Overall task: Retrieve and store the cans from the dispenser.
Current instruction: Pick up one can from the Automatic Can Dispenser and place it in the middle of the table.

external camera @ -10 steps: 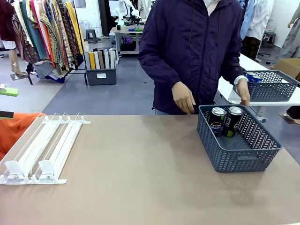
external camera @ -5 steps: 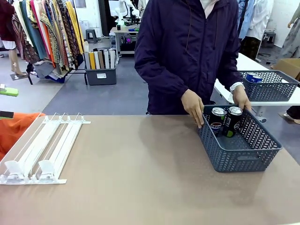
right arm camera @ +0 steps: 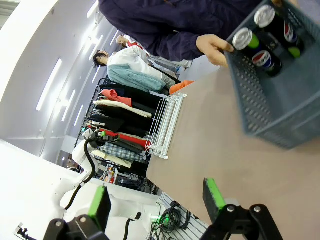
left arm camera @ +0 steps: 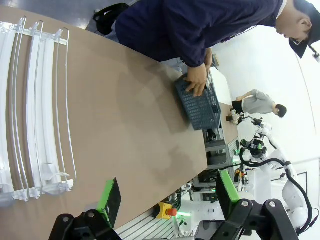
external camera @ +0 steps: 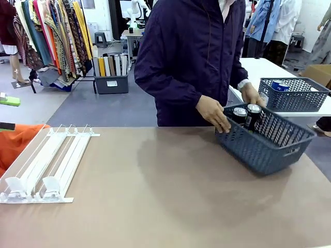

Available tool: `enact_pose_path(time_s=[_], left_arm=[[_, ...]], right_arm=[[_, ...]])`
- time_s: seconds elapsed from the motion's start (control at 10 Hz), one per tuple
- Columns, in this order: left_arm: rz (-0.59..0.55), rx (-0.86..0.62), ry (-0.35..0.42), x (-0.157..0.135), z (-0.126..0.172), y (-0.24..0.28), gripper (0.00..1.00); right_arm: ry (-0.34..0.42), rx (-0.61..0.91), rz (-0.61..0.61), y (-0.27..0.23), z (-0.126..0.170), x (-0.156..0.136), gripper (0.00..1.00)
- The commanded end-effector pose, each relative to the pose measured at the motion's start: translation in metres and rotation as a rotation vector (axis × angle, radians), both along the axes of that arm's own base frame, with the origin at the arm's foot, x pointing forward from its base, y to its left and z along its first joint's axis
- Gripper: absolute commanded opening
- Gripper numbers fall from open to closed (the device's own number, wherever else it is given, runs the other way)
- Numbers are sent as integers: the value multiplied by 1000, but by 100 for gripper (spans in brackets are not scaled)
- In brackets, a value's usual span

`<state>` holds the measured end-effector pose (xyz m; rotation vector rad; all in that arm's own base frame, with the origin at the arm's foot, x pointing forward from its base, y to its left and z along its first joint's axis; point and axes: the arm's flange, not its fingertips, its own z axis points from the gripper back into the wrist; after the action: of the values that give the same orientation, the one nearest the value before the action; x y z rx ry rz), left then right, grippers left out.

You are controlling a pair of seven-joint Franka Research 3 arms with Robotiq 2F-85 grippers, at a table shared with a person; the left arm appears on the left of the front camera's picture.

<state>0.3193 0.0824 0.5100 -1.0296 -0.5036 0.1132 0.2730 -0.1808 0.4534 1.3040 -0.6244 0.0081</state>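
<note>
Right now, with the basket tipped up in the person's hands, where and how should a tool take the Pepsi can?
Grip the Pepsi can round its upper wall just below the rim, coming from above. It stands upright against the black-and-green can and the basket wall, so only its top is free. Wait for the person's hands to clear.

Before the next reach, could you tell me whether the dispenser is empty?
Empty: the dispenser's white lanes lie bare; both cans stand in the basket.

Pepsi globe logo, red-white-blue, on black aluminium drink can (right arm camera: 263, 59) in dark grey mesh plastic basket (right arm camera: 280, 107); second one on neighbouring black can (right arm camera: 286, 29). Lettering itself too small to read.
</note>
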Motion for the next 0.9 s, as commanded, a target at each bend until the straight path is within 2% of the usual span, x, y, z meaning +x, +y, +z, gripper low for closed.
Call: enact_pose_path(time_s=[0.0,0.8], left_arm=[[-3,-13,-10,1,2,0,100],[-3,-13,-10,1,2,0,100]], right_arm=[[-35,15,-10,0,4,4,100],[-35,15,-10,0,4,4,100]])
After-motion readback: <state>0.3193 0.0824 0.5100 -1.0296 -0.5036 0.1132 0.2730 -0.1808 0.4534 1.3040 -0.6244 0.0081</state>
